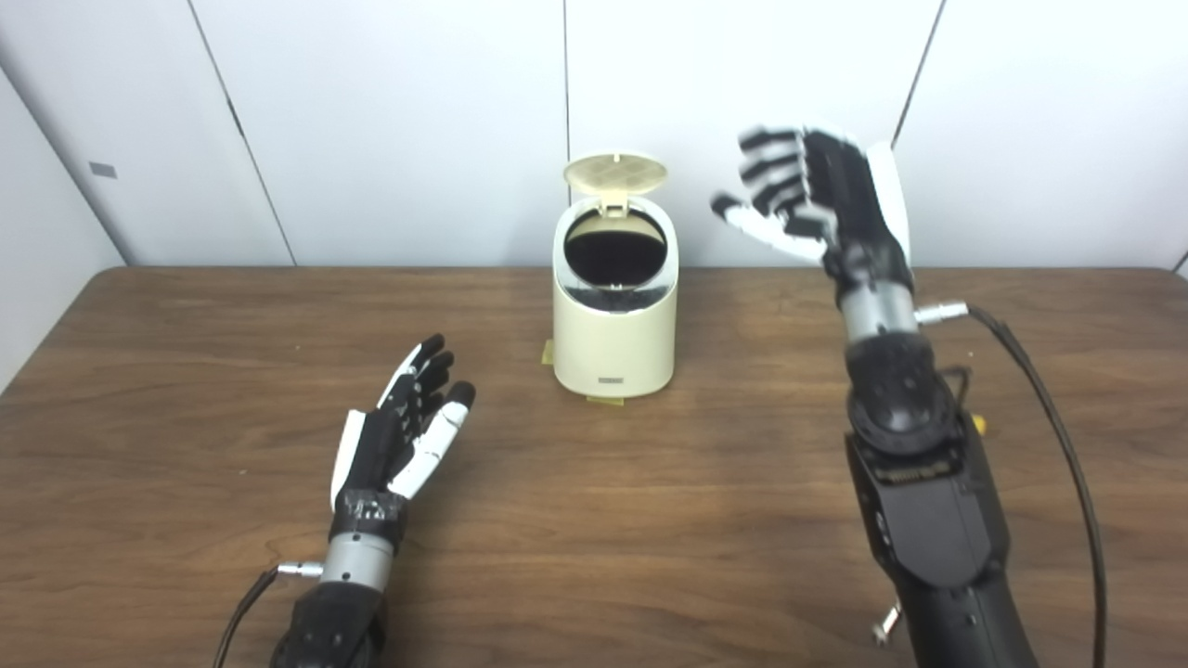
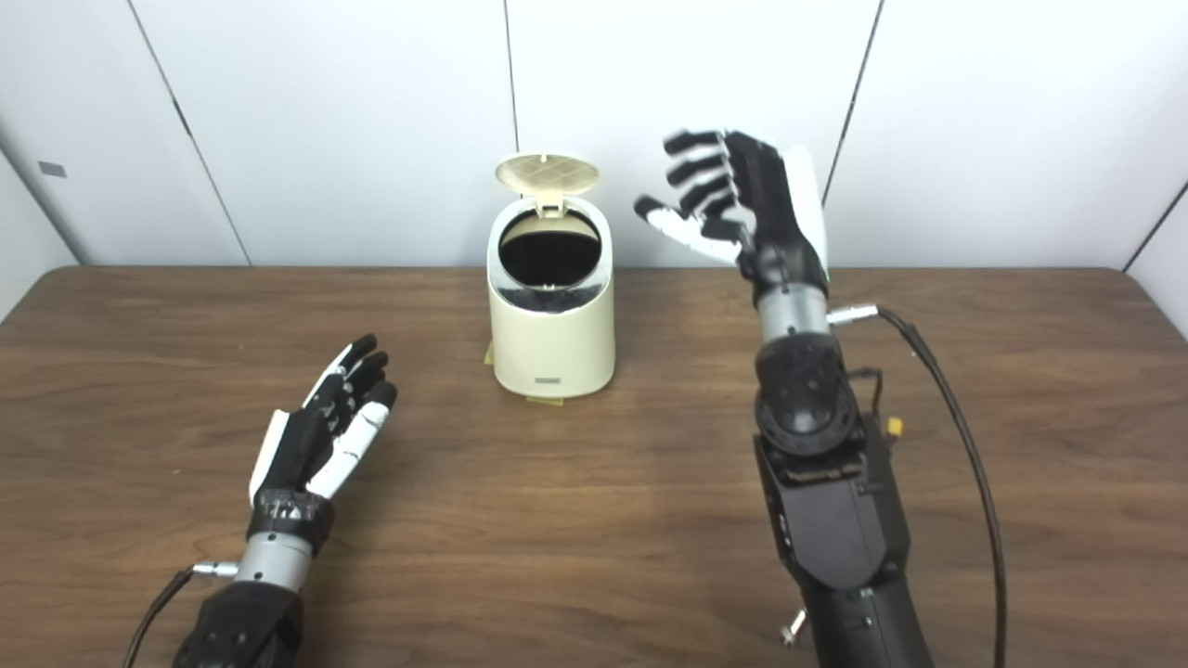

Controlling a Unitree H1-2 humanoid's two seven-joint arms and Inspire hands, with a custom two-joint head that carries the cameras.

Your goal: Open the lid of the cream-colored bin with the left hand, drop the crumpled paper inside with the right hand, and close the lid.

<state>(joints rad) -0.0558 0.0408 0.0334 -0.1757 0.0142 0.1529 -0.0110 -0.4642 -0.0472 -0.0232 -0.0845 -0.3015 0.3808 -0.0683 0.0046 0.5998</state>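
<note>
The cream-colored bin (image 1: 614,325) stands upright at the middle back of the wooden table, with its round lid (image 1: 615,173) flipped up and the dark inside showing. My left hand (image 1: 408,422) is held open and empty above the table, to the left of the bin and nearer to me. My right hand (image 1: 807,190) is raised in the air to the right of the bin, at about lid height, with fingers spread and nothing in it. I see no crumpled paper in either view.
The wooden table (image 1: 594,520) runs back to white wall panels behind the bin. A black cable (image 1: 1049,399) loops from my right wrist over the table's right side. Small tape marks (image 1: 605,400) lie at the bin's base.
</note>
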